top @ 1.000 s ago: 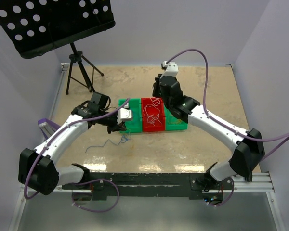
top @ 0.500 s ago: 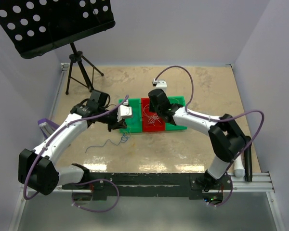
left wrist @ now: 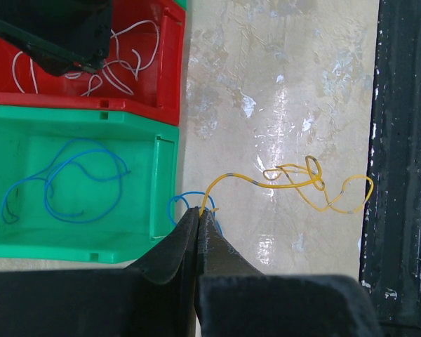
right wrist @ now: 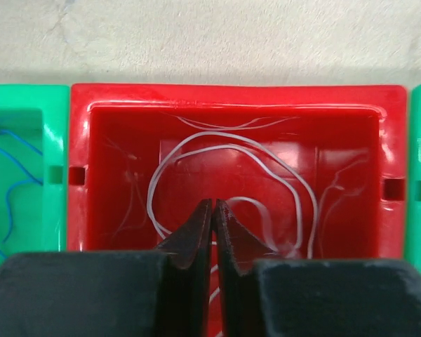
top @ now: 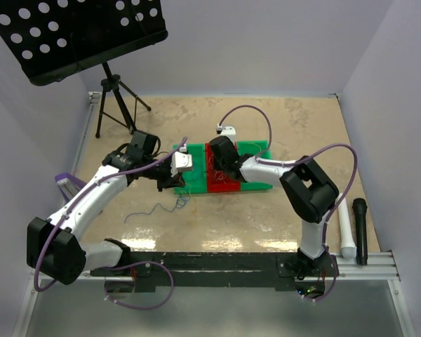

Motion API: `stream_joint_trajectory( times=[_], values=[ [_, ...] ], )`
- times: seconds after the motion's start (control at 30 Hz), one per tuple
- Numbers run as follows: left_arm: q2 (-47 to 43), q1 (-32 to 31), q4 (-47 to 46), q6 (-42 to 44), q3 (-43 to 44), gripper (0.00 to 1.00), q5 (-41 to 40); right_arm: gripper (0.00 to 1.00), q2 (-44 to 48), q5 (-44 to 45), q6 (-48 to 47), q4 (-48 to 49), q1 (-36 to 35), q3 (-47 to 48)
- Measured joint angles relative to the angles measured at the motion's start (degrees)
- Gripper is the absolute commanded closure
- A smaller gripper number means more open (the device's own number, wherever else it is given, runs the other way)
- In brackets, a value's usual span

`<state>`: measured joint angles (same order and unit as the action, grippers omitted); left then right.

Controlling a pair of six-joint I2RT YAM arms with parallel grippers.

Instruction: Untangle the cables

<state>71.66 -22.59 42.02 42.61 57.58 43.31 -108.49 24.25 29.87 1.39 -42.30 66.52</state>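
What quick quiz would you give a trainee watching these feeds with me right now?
1. True or false: the white cable lies inside the red bin.
2. Which colour of cable lies in the green bin? A yellow, B blue, C white.
3. Fill in: from the tips of the left hand, a ____ cable runs out across the bare table.
Key: 1 true; 2 B; 3 yellow, the yellow cable.
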Motion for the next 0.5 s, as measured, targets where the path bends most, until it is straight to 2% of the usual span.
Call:
stream_joint_trajectory(
  times=[0.07, 0.1, 0.17, 0.27, 0.5],
  values=[
    [0.0, 0.0, 0.0, -0.1, 0.1, 1.00, 0.0, 0.54, -1.5, -0.1, 0.4, 0.0, 0.0, 0.7],
    [0.0, 0.0, 0.0, -0.1, 0.2, 1.00, 0.0, 0.46, -1.9, -0.3, 0.6, 0.0, 0.0, 0.9],
    [0.0, 0.0, -0.1, -0.4, 0.3, 1.00, 0.0, 0.37, -1.4, -0.8, 0.2, -0.6, 0.0, 1.0],
    [0.0, 0.0, -1.1, -1.7, 0.4, 1.00, 0.0, 0.31, 2.7, -1.8, 0.2, -0.5, 0.0, 0.6],
    [0.0, 0.0, -5.5, -5.8, 0.4, 1.00, -0.5, 0.30, 24.0, -7.8, -2.5, 2.8, 0.0, -2.8]
  ],
)
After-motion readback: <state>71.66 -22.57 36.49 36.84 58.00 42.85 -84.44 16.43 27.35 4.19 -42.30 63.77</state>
